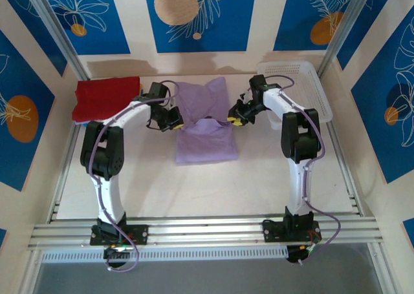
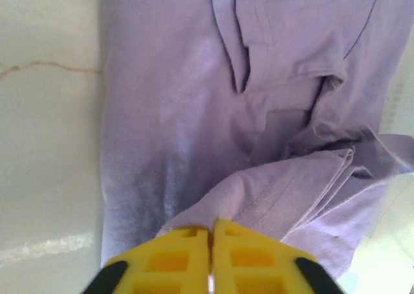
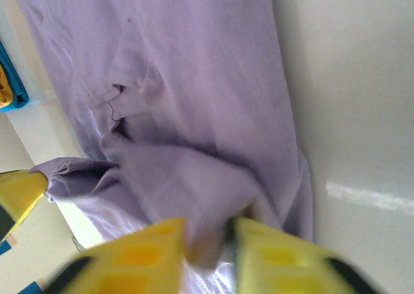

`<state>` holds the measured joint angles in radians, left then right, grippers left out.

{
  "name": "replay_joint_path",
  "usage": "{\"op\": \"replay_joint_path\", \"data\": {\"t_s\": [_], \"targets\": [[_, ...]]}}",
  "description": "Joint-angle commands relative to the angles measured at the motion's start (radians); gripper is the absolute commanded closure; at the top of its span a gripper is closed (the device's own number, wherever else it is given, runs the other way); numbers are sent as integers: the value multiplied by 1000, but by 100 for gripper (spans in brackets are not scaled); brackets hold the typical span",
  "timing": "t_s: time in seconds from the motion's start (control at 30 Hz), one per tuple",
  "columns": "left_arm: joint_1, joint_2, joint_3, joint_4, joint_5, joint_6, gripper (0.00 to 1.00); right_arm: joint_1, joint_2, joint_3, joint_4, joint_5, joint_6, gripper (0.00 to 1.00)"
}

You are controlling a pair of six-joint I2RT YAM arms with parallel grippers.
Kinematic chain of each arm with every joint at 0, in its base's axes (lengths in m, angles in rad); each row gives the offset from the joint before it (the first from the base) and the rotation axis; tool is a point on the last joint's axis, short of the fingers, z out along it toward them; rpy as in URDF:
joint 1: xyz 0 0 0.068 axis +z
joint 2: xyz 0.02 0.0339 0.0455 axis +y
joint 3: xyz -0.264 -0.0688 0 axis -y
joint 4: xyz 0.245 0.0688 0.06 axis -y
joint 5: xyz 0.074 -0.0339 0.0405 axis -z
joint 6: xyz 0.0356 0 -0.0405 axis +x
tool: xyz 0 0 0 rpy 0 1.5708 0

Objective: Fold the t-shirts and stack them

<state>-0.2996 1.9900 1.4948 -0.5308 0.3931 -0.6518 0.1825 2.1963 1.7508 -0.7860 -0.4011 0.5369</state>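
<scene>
The lavender t-shirt (image 1: pixel 206 129) lies spread in the middle of the table, sleeves toward the back and a flat rectangle of cloth toward the front. My left gripper (image 1: pixel 176 121) is at its left edge. In the left wrist view its yellow fingers (image 2: pixel 169 258) are shut on a raised fold of the lavender t-shirt (image 2: pixel 194 100). My right gripper (image 1: pixel 234 117) is at the right edge, and its blurred fingers (image 3: pixel 145 255) are letting go of a tented bunch of the lavender t-shirt (image 3: pixel 194 68). A folded red t-shirt (image 1: pixel 107 97) lies at the back left.
The white perforated basket (image 1: pixel 294 87) stands at the back right, just behind the right arm. Bare pale table (image 1: pixel 207 190) stretches in front of the shirt. Walls and metal posts close in the back and sides.
</scene>
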Motion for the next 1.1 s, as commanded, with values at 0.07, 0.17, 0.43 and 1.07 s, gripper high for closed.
{"op": "replay_joint_path", "data": {"t_s": [0.07, 0.17, 0.43, 1.07], "targets": [[56, -22, 34, 36, 29, -7, 61, -19, -35, 58, -62, -50, -51, 30], [65, -64, 7, 65, 23, -25, 54, -16, -88, 37, -68, -38, -53, 29], [33, -127, -104, 112, 56, -64, 52, 20, -203, -138, 21, -61, -9, 30], [-147, -183, -389, 133, -43, -67, 49, 126, -207, -472, 178, -78, 77, 34]]}}
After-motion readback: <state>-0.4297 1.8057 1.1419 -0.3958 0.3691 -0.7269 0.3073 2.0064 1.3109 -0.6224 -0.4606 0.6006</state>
